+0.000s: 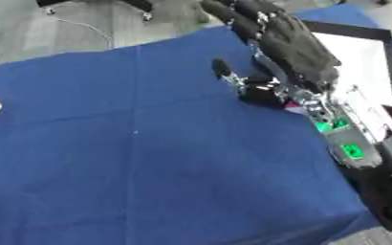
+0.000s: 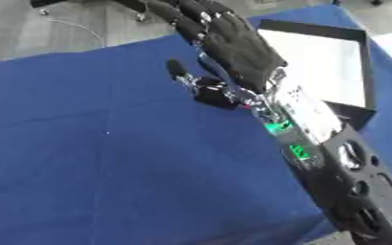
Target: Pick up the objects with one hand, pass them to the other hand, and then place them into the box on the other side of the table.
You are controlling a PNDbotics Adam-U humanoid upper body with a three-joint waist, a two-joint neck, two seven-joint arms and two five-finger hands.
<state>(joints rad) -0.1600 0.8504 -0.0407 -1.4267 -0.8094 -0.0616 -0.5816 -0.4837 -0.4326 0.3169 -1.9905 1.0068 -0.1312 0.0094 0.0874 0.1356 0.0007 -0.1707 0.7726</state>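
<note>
2 head eyes, looking steeply down, close, sharing blue table (image 1: 107, 143), box (image 2: 316, 52)

The right arm reaches in from the lower right, stretched toward the far edge. Its right hand (image 2: 237, 50) is open, back up, fingers (image 2: 182, 16) extended, thumb (image 2: 177, 69) spread left.

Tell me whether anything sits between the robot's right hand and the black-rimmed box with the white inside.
Nothing visible does. The right hand, fingers straight, hovers beside the black-rimmed box at its left edge, above the blue tablecloth. No object shows in the hand.
</note>
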